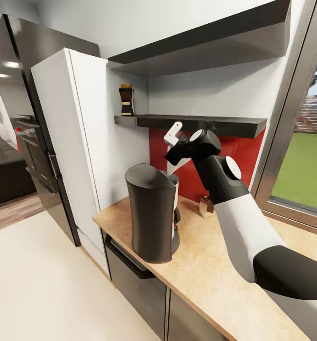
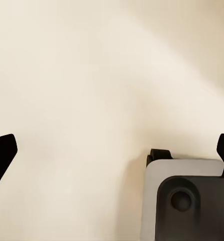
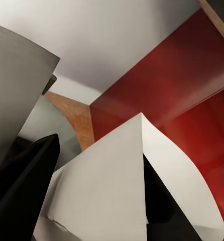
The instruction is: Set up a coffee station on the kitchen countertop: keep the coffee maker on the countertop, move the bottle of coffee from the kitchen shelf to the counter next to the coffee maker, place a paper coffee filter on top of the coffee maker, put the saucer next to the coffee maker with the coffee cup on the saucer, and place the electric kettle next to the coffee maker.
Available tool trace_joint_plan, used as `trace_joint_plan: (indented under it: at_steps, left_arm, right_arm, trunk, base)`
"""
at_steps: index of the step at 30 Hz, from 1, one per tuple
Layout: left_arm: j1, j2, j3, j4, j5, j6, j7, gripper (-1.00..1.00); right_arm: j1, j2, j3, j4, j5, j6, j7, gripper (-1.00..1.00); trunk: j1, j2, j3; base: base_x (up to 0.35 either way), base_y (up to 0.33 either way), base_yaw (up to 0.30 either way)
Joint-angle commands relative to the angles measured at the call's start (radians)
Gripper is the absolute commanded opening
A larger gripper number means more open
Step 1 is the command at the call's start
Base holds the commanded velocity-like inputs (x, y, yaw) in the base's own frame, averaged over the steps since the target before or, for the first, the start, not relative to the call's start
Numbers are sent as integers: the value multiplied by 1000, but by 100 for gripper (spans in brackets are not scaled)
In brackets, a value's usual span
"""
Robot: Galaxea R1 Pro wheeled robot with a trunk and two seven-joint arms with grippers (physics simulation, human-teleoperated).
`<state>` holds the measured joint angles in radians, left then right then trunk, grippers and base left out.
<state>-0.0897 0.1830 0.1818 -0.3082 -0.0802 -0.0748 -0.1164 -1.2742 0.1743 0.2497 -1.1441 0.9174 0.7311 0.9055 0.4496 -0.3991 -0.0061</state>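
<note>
We look down on the kitchen countertop (image 1: 215, 265), whose near edge runs diagonally over grey cabinet fronts, with open cream floor (image 1: 44, 284) beyond it; its left corner ends just beside a tall white cabinet (image 1: 77, 142). The coffee maker (image 1: 151, 218) stands near that corner, a tall dark grey body narrowing at the waist, close to the front edge, with bare worktop stretching away on its window side. Our right arm (image 1: 239, 222) reaches across the worktop, and the right gripper (image 1: 175, 166) sits just behind the coffee maker's top, below the lower kitchen shelf (image 1: 191, 123). In the right wrist view the fingers are clamped on a white paper coffee filter (image 3: 122, 186), a folded cone with a sharp crease, held before the red backsplash (image 3: 182, 95); one dark finger (image 3: 26, 170) shows beside it. The bottle of coffee (image 1: 126, 100) stands upright at the cabinet end of the lower shelf, dark with a golden-brown cap. We count two black shelves, one bottle, one coffee maker, one filter. The left gripper (image 2: 112, 150) hangs over the floor, its two fingertips wide apart at the frame's edges, beside a grey and black part of our base (image 2: 187, 201)
</note>
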Motion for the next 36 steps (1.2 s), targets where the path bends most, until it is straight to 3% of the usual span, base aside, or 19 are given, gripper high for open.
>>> trace_joint_plan:
  at_steps: [1,17,18,36]
  left_arm:
    - [0,0,8,1,-9,-3,-6,100]
    - [-1,-1,8,1,-9,-3,-6,100]
    - [-1,-1,8,1,-9,-3,-6,100]
    - [-1,0,7,1,-9,-3,-6,100]
  right_arm:
    - [-1,0,0,-1,8,4,7,-100]
    - [-1,0,2,53,6,4,7,-100]
    - [-1,0,2,53,6,4,7,100]
    - [-1,0,2,53,8,4,7,100]
  trunk:
    - [0,-1,-1]
    - [0,-1,-1]
    - [0,-1,-1]
    - [0,-1,-1]
  base:
    - [0,0,0]
    - [0,0,0]
    - [0,0,0]
    - [0,0,0]
